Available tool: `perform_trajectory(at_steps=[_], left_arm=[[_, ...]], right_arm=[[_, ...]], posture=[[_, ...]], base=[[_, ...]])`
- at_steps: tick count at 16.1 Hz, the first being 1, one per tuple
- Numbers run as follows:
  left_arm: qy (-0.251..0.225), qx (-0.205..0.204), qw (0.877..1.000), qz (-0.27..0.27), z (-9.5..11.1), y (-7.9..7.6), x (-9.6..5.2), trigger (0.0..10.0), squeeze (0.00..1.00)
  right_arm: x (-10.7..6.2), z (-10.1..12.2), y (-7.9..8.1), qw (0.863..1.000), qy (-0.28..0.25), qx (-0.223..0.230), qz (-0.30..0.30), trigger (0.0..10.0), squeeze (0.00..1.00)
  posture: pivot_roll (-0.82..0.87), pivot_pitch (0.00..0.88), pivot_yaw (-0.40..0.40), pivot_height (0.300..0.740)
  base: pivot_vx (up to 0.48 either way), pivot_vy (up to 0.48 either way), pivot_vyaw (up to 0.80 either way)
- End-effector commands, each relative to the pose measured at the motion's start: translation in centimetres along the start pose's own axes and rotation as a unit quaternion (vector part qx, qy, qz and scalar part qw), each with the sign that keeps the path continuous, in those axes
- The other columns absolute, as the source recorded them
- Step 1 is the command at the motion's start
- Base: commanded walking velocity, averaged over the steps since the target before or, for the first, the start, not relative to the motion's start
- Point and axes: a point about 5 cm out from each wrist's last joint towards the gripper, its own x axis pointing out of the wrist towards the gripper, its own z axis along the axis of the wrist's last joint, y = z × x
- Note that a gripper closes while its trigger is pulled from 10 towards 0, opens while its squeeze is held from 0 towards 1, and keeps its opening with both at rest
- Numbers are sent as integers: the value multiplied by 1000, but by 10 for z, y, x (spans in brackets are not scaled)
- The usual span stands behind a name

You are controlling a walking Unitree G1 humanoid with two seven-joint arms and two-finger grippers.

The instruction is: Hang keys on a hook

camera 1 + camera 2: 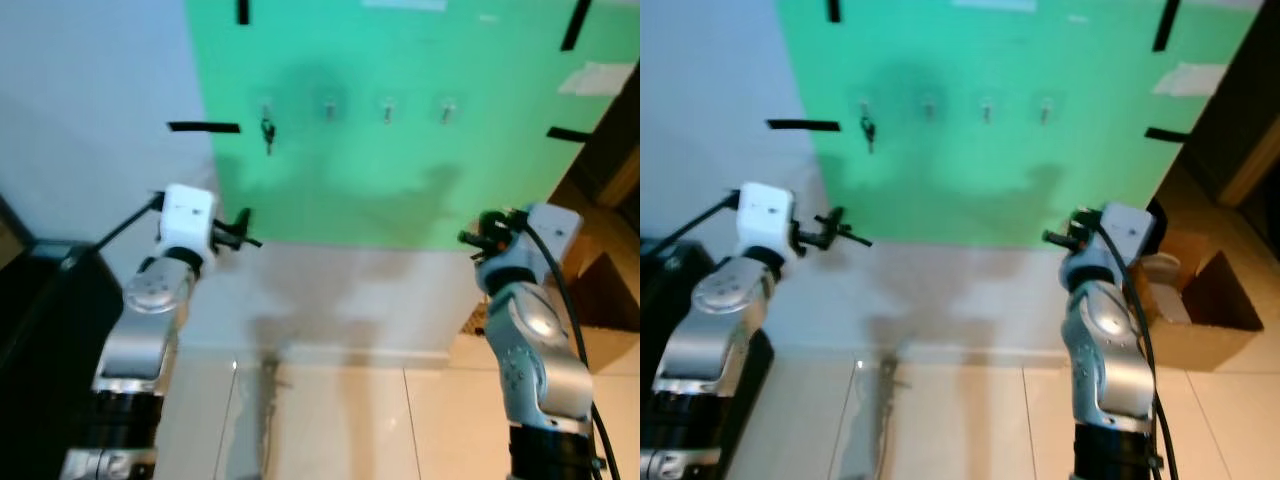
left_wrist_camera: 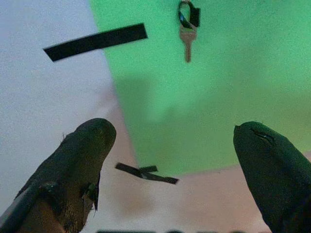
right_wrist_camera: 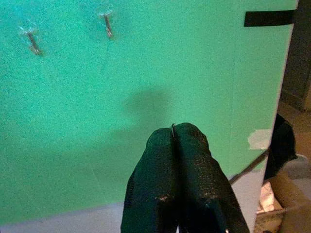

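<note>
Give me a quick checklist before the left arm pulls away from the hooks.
1. Key hangs on the leftmost hook: ok.
2. Left gripper open, holding nothing: ok.
3. Left gripper apart from the key: ok.
4. Right gripper shut, away from the key: ok.
5. Other three hooks bare: ok.
6. Key ring seated fully on the hook: cannot tell.
</note>
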Motion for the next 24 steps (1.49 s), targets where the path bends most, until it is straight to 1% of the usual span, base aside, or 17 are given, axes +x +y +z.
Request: perform_trajectory(at_steps=[1,5,8,11,16,17,20,21,22,23,24], left_arm=[[-7,2,1000,-12,5,-8,4,10000,0],[-9,7,1000,-17,8,-11,5,10000,0],[-10,12,1000,-19,8,-12,4,10000,0],[-13,23,999,-23,10,-14,2,10000,0],[-15,33,999,-33,11,-16,2,10000,0],[-15,35,999,-35,11,-17,2,10000,0],[-19,34,998,-40,12,-18,3,10000,0],[-20,36,998,-49,12,-20,3,10000,0],[-21,39,997,-70,13,-23,3,10000,0],[-26,42,993,-103,14,-30,3,10000,0],[-30,44,992,-113,15,-32,4,10000,0]], right_arm=[[-1,3,-9,1000,-7,-3,-17,10000,0],[-1,4,-11,1000,-10,-14,-20,10000,0],[0,4,-9,1000,-7,-1,-12,10000,0],[0,6,-4,1000,-8,-4,10,10000,0],[0,12,-5,999,-17,-19,48,10000,0],[-1,14,-4,998,-20,-2,59,10000,0],[-2,18,2,996,-24,-3,91,10000,0],[-2,21,5,995,-27,-4,101,10000,0],[-2,22,6,994,-27,-5,107,10000,0],[-2,23,5,994,-27,-5,108,10000,0],[-3,22,4,994,-25,-6,109,10000,0]], posture=[[-64,0,0,740],[-67,0,7,740],[-67,0,7,740],[-52,0,0,740],[-63,0,7,740],[-62,0,5,740],[-62,0,1,740],[-60,0,-3,740],[-59,0,-8,740],[-61,0,-11,740],[-64,0,-10,740]], base=[[337,0,0],[339,0,0],[339,0,800],[325,0,800],[307,0,748],[266,0,0],[89,0,0],[0,0,0],[0,0,0],[0,0,0],[0,0,0]])
